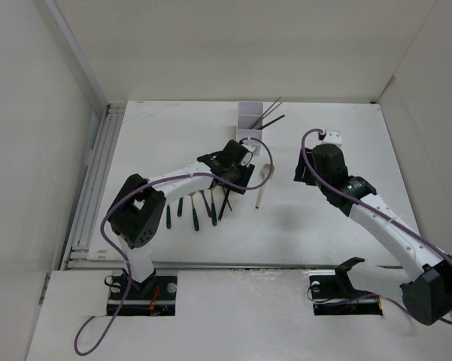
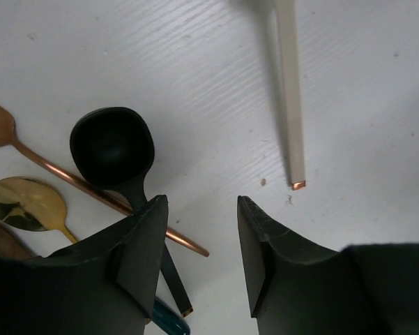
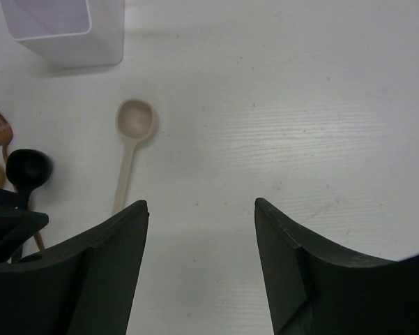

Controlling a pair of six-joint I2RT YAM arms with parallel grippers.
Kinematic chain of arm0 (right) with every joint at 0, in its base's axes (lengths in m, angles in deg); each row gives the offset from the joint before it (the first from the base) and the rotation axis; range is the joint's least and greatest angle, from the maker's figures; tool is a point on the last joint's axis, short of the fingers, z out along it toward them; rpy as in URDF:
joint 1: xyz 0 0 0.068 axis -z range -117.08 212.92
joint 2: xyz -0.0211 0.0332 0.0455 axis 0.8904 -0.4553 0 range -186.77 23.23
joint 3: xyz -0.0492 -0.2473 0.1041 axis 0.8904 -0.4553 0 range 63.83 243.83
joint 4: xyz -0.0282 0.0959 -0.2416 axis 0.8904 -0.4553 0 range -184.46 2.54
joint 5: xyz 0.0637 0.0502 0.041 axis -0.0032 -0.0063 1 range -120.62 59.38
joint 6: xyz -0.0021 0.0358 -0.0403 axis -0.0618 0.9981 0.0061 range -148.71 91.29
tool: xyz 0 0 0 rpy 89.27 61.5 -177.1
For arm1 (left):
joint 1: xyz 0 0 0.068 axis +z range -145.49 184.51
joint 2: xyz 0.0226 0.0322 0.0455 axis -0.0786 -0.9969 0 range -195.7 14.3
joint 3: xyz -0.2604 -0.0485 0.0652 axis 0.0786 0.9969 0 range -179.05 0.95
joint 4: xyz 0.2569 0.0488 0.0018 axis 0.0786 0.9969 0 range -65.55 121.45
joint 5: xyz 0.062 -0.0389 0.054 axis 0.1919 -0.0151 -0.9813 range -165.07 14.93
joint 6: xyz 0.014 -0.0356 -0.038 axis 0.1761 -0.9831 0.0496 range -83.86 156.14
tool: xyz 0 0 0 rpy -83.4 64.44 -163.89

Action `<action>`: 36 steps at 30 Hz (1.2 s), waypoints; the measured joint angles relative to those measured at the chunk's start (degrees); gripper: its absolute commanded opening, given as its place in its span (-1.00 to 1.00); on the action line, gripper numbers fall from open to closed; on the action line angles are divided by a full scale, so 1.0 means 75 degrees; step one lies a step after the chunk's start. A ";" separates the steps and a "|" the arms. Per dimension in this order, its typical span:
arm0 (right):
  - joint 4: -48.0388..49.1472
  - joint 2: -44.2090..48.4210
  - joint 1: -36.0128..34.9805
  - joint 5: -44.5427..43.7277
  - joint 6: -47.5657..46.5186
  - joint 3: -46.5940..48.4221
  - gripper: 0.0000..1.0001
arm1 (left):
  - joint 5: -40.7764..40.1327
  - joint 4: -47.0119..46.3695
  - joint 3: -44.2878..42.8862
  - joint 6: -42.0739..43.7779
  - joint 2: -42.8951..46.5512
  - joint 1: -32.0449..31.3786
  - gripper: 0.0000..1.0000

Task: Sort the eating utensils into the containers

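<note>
White counter (image 2: pixel 216 84) shows between the half-parted jaws of the left gripper (image 2: pixel 199 244), the black spoon (image 2: pixel 111 146) handle alongside. Spread wide, the right gripper (image 3: pixel 202 237) holds nothing.

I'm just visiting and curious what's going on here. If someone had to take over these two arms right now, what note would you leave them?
Left gripper: open, nothing between its jaws, close over the table right beside the black spoon.
Right gripper: open and empty, over bare table near the pale spoon.
Done: the grey chopsticks lean out of the white container.
Left: black spoon, pale spoon, copper fork, gold spoon and the other dark-handled pieces lie on the table, not yet in the container.
</note>
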 measured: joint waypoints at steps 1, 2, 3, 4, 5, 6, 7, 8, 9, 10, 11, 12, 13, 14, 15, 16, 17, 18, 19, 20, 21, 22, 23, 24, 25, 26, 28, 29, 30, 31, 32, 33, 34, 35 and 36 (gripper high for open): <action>-0.0003 0.0000 0.0038 0.0012 -0.0044 0.0000 0.35 | -0.0023 0.0015 -0.0067 -0.0006 0.0000 -0.0079 -0.14; -0.0015 0.0000 0.0073 0.0023 -0.0079 0.0000 0.35 | -0.0052 0.0038 -0.0108 -0.0015 0.0003 -0.0143 -0.14; -0.0020 0.0000 0.0096 0.0038 -0.0119 0.0000 0.35 | -0.0090 0.0085 -0.0134 -0.0035 0.0006 -0.0216 -0.11; -0.0017 0.0000 0.0099 0.0044 -0.0154 0.0000 0.35 | -0.0154 0.0157 -0.0146 -0.0041 0.0009 -0.0271 -0.07; -0.0020 0.0000 0.0105 0.0050 -0.0189 0.0000 0.35 | -0.0233 0.0233 -0.0146 -0.0047 0.0012 -0.0303 -0.02; -0.0020 0.0000 0.0105 0.0061 -0.0207 0.0000 0.35 | -0.0335 0.0326 -0.0146 -0.0058 0.0015 -0.0315 0.00; -0.0020 0.0003 0.0105 0.0076 -0.0233 0.0000 0.35 | -0.0428 0.0393 -0.0143 -0.0064 0.0023 -0.0312 0.00; -0.0017 0.0009 0.0105 0.0090 -0.0256 -0.0006 0.35 | -0.0548 0.0440 -0.0128 -0.0064 0.0029 -0.0300 0.00; -0.0020 0.0023 0.0105 0.0111 -0.0262 -0.0006 0.35 | -0.0638 0.0460 -0.0096 -0.0058 0.0055 -0.0294 0.00; -0.0009 0.0038 0.0105 0.0134 -0.0271 -0.0017 0.35 | -0.0743 0.0501 -0.0073 -0.0035 0.0073 -0.0283 0.00; 0.0006 0.0055 0.0105 0.0163 -0.0283 -0.0044 0.35 | -0.0845 0.0525 -0.0050 -0.0026 0.0099 -0.0274 0.10; 0.0003 0.0073 0.0105 0.0189 -0.0289 -0.0073 0.35 | -0.0962 0.0551 -0.0026 0.0000 0.0125 -0.0265 0.12; 0.0012 0.0085 0.0105 0.0207 -0.0291 -0.0111 0.35 | -0.1072 0.0571 -0.0009 0.0009 0.0157 -0.0262 0.12; 0.0000 0.0087 0.0105 0.0224 -0.0291 -0.0146 0.35 | -0.1186 0.0600 -0.0009 0.0020 0.0175 -0.0259 0.12; -0.0009 0.0087 0.0105 0.0245 -0.0297 -0.0178 0.35 | -0.1276 0.0600 0.0003 0.0035 0.0201 -0.0259 0.12; -0.0003 0.0087 0.0119 0.0248 -0.0303 -0.0210 0.35 | -0.1349 0.0574 0.0035 0.0055 0.0233 -0.0254 0.12; -0.0003 0.0090 0.0140 0.0262 -0.0312 -0.0245 0.35 | -0.1405 0.0574 0.0067 0.0064 0.0256 -0.0221 0.12; -0.0015 0.0090 0.0146 0.0268 -0.0312 -0.0256 0.35 | -0.1419 0.0545 0.0108 0.0085 0.0268 -0.0204 0.08; -0.0003 0.0090 0.0149 0.0271 -0.0312 -0.0277 0.35 | -0.1419 0.0519 0.0160 0.0093 0.0271 -0.0163 0.01; 0.0015 0.0105 0.0157 0.0274 -0.0321 -0.0303 0.35 | -0.1413 0.0498 0.0210 0.0108 0.0265 -0.0114 0.01; 0.0015 0.0117 0.0166 0.0274 -0.0338 -0.0329 0.35 | -0.1408 0.0475 0.0274 0.0154 0.0265 -0.0047 0.01; 0.0015 0.0128 0.0172 0.0280 -0.0344 -0.0353 0.35 | -0.1405 0.0481 0.0315 0.0195 0.0262 0.0015 0.01; 0.0006 0.0134 0.0184 0.0283 -0.0370 -0.0367 0.35 | -0.1405 0.0472 0.0341 0.0239 0.0245 0.0064 0.01; 0.0006 0.0137 0.0184 0.0280 -0.0391 -0.0373 0.35 | -0.1416 0.0469 0.0347 0.0271 0.0224 0.0117 -0.03; 0.0012 0.0140 0.0184 0.0280 -0.0402 -0.0376 0.35 | -0.1501 0.0443 0.0347 0.0306 0.0189 0.0157 -0.06; 0.0012 0.0140 0.0184 0.0280 -0.0408 -0.0376 0.35 | -0.1524 0.0428 0.0347 0.0321 0.0152 0.0166 -0.09; 0.0012 0.0140 0.0184 0.0280 -0.0434 -0.0376 0.35 | -0.1536 0.0399 0.0356 0.0350 0.0082 0.0175 -0.20; 0.0012 0.0140 0.0184 0.0280 -0.0446 -0.0376 0.35 | -0.1512 0.0361 0.0382 0.0361 0.0052 0.0175 -0.23; 0.0012 0.0140 0.0184 0.0280 -0.0452 -0.0376 0.35 | -0.1478 0.0353 0.0399 0.0382 0.0029 0.0172 -0.26; 0.0012 0.0140 0.0184 0.0280 -0.0455 -0.0376 0.35 | -0.1440 0.0353 0.0405 0.0411 0.0006 0.0175 -0.26; 0.0012 0.0140 0.0184 0.0280 -0.0455 -0.0376 0.35 | -0.1390 0.0353 0.0411 0.0431 -0.0012 0.0172 -0.28; 0.0012 0.0140 0.0184 0.0280 -0.0455 -0.0376 0.35 | -0.1332 0.0353 0.0411 0.0437 -0.0020 0.0175 -0.28; 0.0017 0.0140 0.0184 0.0280 -0.0455 -0.0382 0.35 | -0.1282 0.0338 0.0414 0.0455 -0.0029 0.0175 -0.32; 0.0017 0.0140 0.0201 0.0280 -0.0458 -0.0388 0.35 | -0.1256 0.0318 0.0414 0.0460 -0.0035 0.0175 -0.35; 0.0015 0.0140 0.0207 0.0280 -0.0458 -0.0393 0.35 | -0.1221 0.0283 0.0434 0.0469 -0.0044 0.0175 -0.38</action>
